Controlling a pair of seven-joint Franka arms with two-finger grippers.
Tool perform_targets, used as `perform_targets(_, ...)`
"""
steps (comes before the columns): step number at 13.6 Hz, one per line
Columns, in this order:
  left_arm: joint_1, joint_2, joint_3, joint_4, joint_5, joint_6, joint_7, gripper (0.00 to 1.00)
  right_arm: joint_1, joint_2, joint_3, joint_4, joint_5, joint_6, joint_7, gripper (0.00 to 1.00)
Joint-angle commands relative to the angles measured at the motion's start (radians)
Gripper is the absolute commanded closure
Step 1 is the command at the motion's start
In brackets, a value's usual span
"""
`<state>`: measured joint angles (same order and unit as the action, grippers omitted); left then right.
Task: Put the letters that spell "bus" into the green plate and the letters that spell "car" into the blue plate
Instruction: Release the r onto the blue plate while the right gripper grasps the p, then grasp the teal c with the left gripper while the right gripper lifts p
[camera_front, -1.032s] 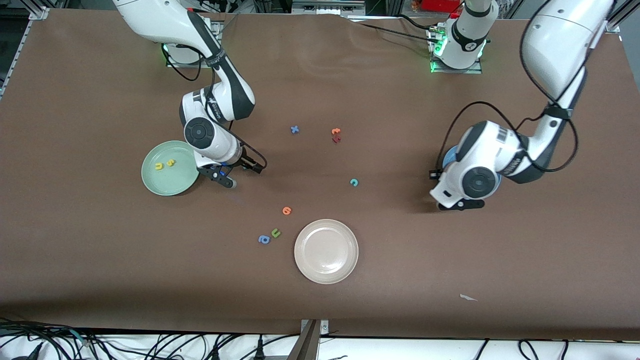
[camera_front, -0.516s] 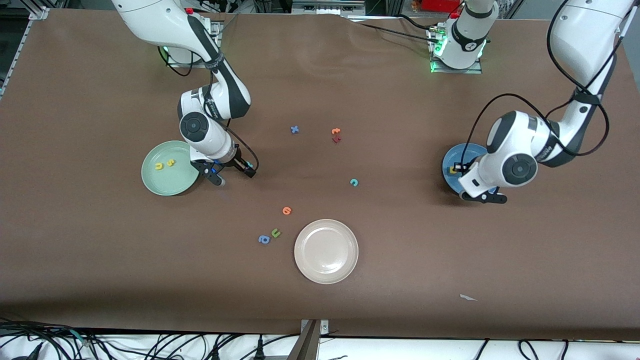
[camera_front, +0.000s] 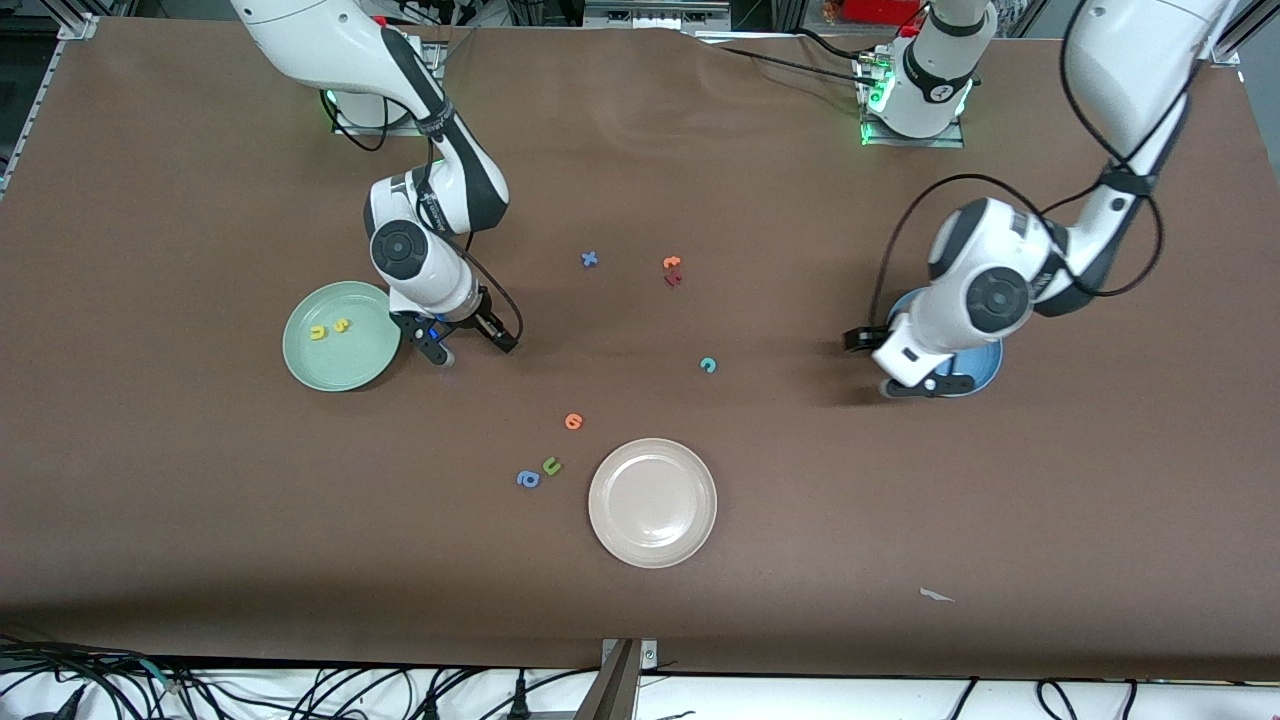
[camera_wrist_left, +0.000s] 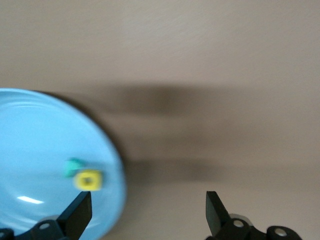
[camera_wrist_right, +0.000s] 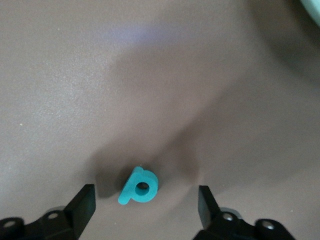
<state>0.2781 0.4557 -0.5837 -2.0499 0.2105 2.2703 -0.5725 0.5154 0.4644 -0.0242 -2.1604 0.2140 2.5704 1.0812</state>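
Note:
The green plate (camera_front: 342, 360) holds the yellow u (camera_front: 318, 332) and yellow s (camera_front: 342, 325). Beside it, toward the table's middle, my right gripper (camera_front: 468, 345) (camera_wrist_right: 145, 205) stands low and open. The teal b (camera_wrist_right: 140, 186) lies on the table between its fingers, with a gap on each side. My left gripper (camera_front: 905, 365) (camera_wrist_left: 148, 212) hangs open and empty over the blue plate's (camera_front: 985, 362) (camera_wrist_left: 40, 140) rim. In that plate lie the yellow a (camera_wrist_left: 88, 180) and a teal letter (camera_wrist_left: 74, 165). The teal c (camera_front: 708, 365) lies on the bare table between the arms.
A beige-white plate (camera_front: 652, 502) sits nearer the front camera. Loose letters: blue x (camera_front: 590, 259), an orange (camera_front: 672, 263) and a dark red one (camera_front: 672, 279), another orange (camera_front: 573, 421), green u (camera_front: 551, 465), blue a (camera_front: 528, 479). A white scrap (camera_front: 935, 595) lies near the front edge.
My left gripper has opened, left the yellow a in the blue plate and swung toward the table's middle. My right gripper has shifted slightly beside the green plate.

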Motion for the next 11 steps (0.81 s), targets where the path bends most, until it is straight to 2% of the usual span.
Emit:
perform_targets(1, -0.097, 0.046, -0.007, -0.004, -0.014, 0.131, -0.230, 0.00, 0.000, -0.006, 0.006, -0.016, 0.016, 0.019, 0.011, 0.23)
perform_targets(3, -0.170, 0.064, -0.002, -0.003, -0.005, 0.220, -0.399, 0.00, 0.002, -0.004, 0.006, -0.016, 0.016, 0.019, 0.002, 0.35)
perform_targets(5, -0.233, 0.086, 0.001, 0.007, 0.019, 0.273, -0.545, 0.00, 0.002, -0.001, 0.006, -0.015, 0.015, 0.019, -0.010, 0.39)
perform_targets(6, -0.253, 0.104, 0.002, 0.035, 0.038, 0.276, -0.602, 0.00, 0.002, -0.001, 0.006, -0.015, 0.015, 0.016, -0.012, 0.51)
perform_targets(7, -0.278, 0.139, 0.002, 0.068, 0.071, 0.276, -0.666, 0.00, 0.002, -0.003, 0.006, -0.013, 0.015, 0.016, -0.014, 0.66)
perform_targets(8, -0.325, 0.182, 0.024, 0.115, 0.126, 0.276, -0.747, 0.00, 0.002, -0.003, 0.006, -0.013, 0.015, 0.014, -0.018, 0.74)
perform_targets(9, -0.377, 0.214, 0.077, 0.164, 0.195, 0.273, -0.823, 0.00, 0.002, -0.003, 0.006, -0.013, 0.013, 0.007, -0.038, 0.85)
perform_targets(10, -0.425, 0.240, 0.105, 0.187, 0.237, 0.273, -0.877, 0.00, 0.003, -0.003, 0.006, -0.013, 0.013, 0.005, -0.067, 0.87)
perform_targets(11, -0.447, 0.265, 0.126, 0.229, 0.243, 0.261, -0.891, 0.00, 0.003, -0.003, 0.006, -0.013, 0.013, -0.002, -0.084, 0.95)
